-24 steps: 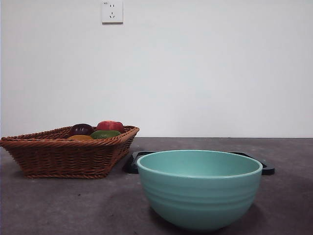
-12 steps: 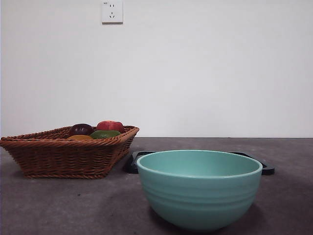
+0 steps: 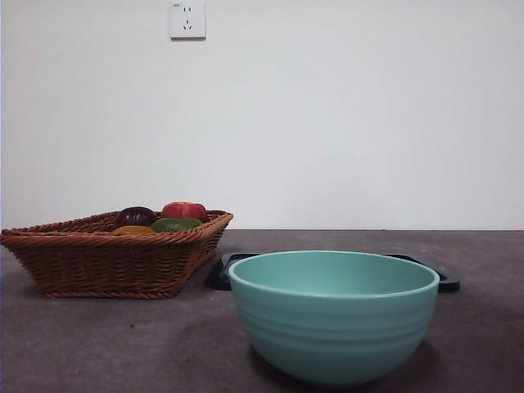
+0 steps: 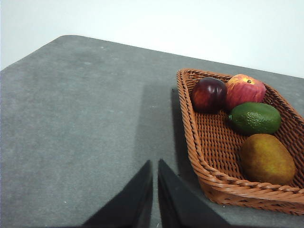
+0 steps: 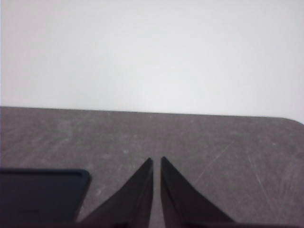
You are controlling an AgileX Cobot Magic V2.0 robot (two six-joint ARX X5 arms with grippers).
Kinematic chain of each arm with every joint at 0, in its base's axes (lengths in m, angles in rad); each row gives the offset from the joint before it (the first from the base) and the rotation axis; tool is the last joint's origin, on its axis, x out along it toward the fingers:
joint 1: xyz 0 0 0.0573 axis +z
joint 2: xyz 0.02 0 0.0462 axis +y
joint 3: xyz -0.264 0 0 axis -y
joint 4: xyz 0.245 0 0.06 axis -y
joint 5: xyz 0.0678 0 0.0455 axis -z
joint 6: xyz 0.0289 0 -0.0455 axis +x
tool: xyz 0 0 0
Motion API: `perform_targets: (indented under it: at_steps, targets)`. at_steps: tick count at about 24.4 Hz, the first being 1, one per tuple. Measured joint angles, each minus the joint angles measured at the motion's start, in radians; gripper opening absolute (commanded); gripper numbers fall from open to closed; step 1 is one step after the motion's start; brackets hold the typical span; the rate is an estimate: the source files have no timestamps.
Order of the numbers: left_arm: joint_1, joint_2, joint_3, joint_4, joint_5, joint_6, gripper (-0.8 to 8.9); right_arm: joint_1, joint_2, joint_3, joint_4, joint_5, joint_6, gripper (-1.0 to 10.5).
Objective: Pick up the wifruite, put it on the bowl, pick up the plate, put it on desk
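Observation:
The wifruite (image 4: pixel 267 158), an oval orange-brown fruit, lies in a brown wicker basket (image 4: pixel 223 183); in the front view only its top (image 3: pixel 135 231) shows over the basket rim. The teal bowl (image 3: pixel 333 315) stands near and empty at the front. A black plate (image 3: pixel 221 272) lies flat on the desk (image 3: pixel 98 344) behind the bowl; its corner shows in the right wrist view (image 5: pixel 40 192). My left gripper (image 4: pixel 155 164) is shut and empty above the desk beside the basket. My right gripper (image 5: pixel 156 160) is shut and empty above the desk beside the plate.
The basket (image 3: pixel 115 254) stands at the left and also holds a dark purple fruit (image 4: pixel 208 94), a red apple (image 4: pixel 244 90) and a green fruit (image 4: pixel 254 117). A white wall with a socket (image 3: pixel 187 19) stands behind the desk.

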Motion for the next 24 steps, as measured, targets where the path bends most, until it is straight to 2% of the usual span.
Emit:
perform_targets:
  at_steps: [5,8,11,16,19,24]
  targets:
    - [0.0,0.0,0.0,0.0,0.0,0.006,0.18,0.0,0.0,0.0,0.023,-0.003,0.005,0.2]
    - [0.0,0.0,0.0,0.0,0.0,0.017,0.18,0.0,0.0,0.0,0.006,-0.022,0.04,0.1]
    - [0.0,0.0,0.0,0.0,0.0,0.023,0.18,0.0,0.0,0.0,-0.027,-0.029,0.099,0.1]
    - [-0.001,0.005,0.005,-0.002,0.0,0.018,0.18,0.0,0.0,0.013,-0.172,-0.061,0.213,0.1]
    - [-0.006,0.024,0.037,-0.003,0.0,-0.023,0.18,0.009,0.003,0.049,-0.243,-0.074,0.277,0.1]
    - [-0.03,0.076,0.137,0.004,0.0,-0.081,0.18,0.046,0.046,0.124,-0.261,-0.083,0.378,0.1]
